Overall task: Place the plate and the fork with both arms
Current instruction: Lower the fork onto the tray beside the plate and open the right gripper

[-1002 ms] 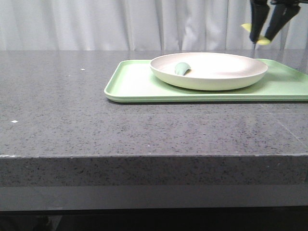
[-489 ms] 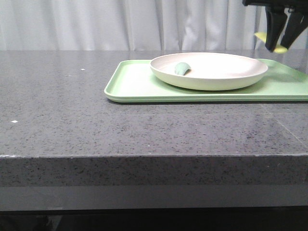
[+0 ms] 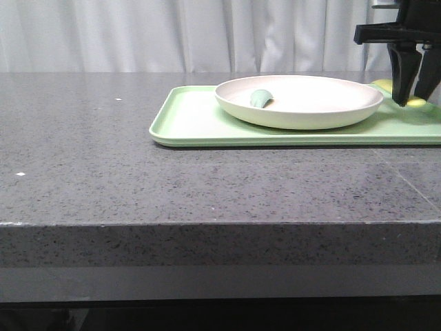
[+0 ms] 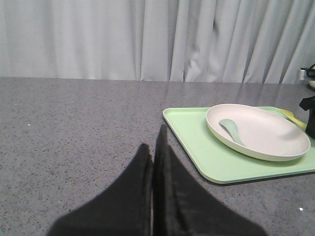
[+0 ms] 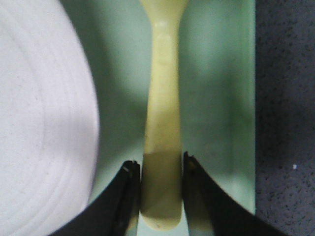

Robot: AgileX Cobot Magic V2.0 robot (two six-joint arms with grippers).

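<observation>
One bench (image 3: pixel 103 158), grey and speckled. One light-green tray (image 3: pixel 193 121). One cream plate (image 3: pixel 310 103) on the tray. Two utensils: one teal-green spoon (image 3: pixel 260 98) in the plate and one pale-yellow fork (image 5: pixel 161 142). Two black tools: the left tool (image 4: pixel 152 157) and the right tool (image 3: pixel 415 93), each with two fingers. One white curtain (image 3: pixel 172 34) behind.

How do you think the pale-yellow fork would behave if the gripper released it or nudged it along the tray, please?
The fork looks like thin, smooth plastic, so probably light and stiff. Its flat handle, pinched in the right gripper, seems unlikely to roll. On the glossy green tray beside the plate, it would likely slide easily when nudged.
</observation>
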